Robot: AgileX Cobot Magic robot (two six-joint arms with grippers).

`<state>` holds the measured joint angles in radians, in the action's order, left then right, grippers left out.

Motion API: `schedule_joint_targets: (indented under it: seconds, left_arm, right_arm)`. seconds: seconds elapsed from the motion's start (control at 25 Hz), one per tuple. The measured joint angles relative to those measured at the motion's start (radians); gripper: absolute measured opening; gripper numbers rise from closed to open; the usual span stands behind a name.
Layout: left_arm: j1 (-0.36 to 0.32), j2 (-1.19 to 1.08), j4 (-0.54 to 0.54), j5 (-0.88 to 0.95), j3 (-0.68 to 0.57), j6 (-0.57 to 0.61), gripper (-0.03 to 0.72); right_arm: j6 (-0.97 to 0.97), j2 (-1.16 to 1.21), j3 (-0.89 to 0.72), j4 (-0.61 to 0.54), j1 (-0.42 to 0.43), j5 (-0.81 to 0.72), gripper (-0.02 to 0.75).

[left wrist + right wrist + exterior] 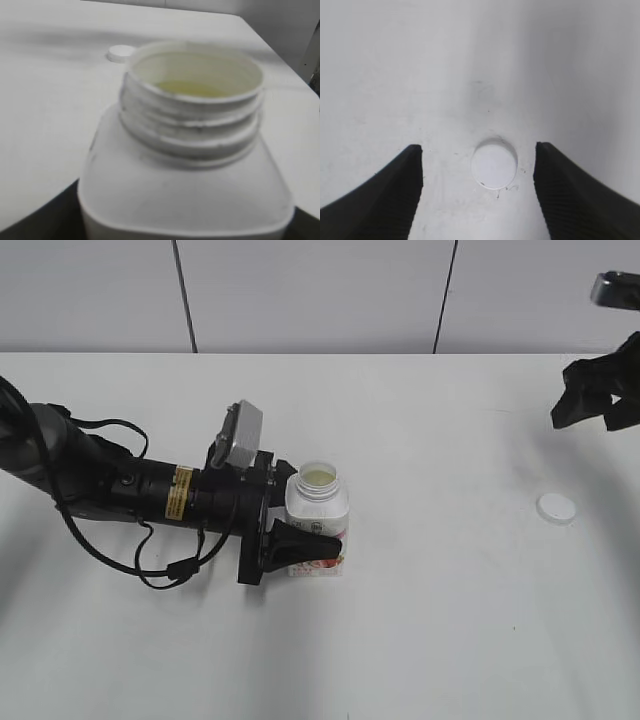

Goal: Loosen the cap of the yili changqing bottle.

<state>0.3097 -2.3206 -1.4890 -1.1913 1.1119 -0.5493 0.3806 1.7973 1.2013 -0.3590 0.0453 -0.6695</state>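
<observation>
Cap (556, 507) is already off: lying flat on the table (450, 640), well apart from the bottle, at roughly 3 o'clock from it in the exterior view.

Yili changqing bottle (318, 512) stands upright near table centre. Neck is open, threads bare, pale yellowish contents visible inside in the left wrist view.

Left gripper (300, 515) is opening around the bottle body, one finger (305, 540) across the label. Hold is being released, though the far finger is mostly hidden behind the bottle.

Right gripper (592, 400) is up off the table at about 1 o'clock from the cap, jaws spread wide, holding nothing. Its wrist view looks straight down on the cap, centred between the fingertips with clear space either side.

Judgement: loosening is done, and then some. What's left is cleanup: right arm clears out, left lets go of the bottle without tipping it. No spill visible.
</observation>
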Motion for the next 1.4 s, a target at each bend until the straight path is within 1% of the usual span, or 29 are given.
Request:
schedule_joint_targets:
  seconds: [0.12, 0.24, 0.4, 0.8, 0.92, 0.96, 1.04, 1.12, 1.28, 1.32, 1.4]
  left_arm:
    - [0.000, 0.000, 0.005, -0.008, 0.000, 0.000, 0.526]
    - [0.000, 0.001, 0.006, -0.009, 0.000, 0.000, 0.545]
    - [0.000, 0.038, -0.002, -0.009, -0.007, 0.000, 0.547]
    - [-0.001, 0.232, -0.019, -0.012, -0.078, -0.004, 0.548]
    - [-0.005, 0.312, -0.018, -0.012, -0.078, -0.048, 0.551]
    - [-0.009, 0.340, -0.018, 0.000, -0.078, -0.080, 0.552]
    - [-0.012, 0.415, -0.017, 0.116, -0.079, -0.182, 0.552]
    - [-0.014, 0.484, -0.023, 0.309, -0.079, -0.294, 0.552]
    - [-0.015, 0.583, -0.036, 0.801, -0.079, -0.527, 0.552]
    - [-0.015, 0.595, -0.025, 0.931, -0.079, -0.573, 0.552]
    - [-0.017, 0.603, 0.071, 1.146, -0.079, -0.623, 0.552]
  right_arm:
    - [-0.002, -0.046, 0.001, -0.002, 0.000, -0.006, 0.544]
    - [-0.002, -0.078, 0.001, -0.013, 0.000, -0.010, 0.544]
    - [-0.002, -0.109, 0.001, -0.018, 0.000, -0.016, 0.544]
    - [-0.003, -0.182, 0.001, -0.035, 0.000, -0.037, 0.544]
    - [-0.002, -0.195, 0.006, -0.035, 0.000, -0.074, 0.544]
    - [-0.002, -0.199, 0.011, -0.035, 0.000, -0.091, 0.544]
    - [-0.002, -0.210, 0.024, -0.035, 0.000, -0.116, 0.544]
    - [-0.002, -0.227, 0.037, -0.036, 0.000, -0.134, 0.544]
    - [-0.003, -0.268, 0.053, -0.039, 0.000, -0.171, 0.544]
    - [-0.003, -0.278, 0.053, -0.041, 0.000, -0.181, 0.544]
    - [-0.002, -0.303, 0.054, -0.042, 0.000, -0.204, 0.544]
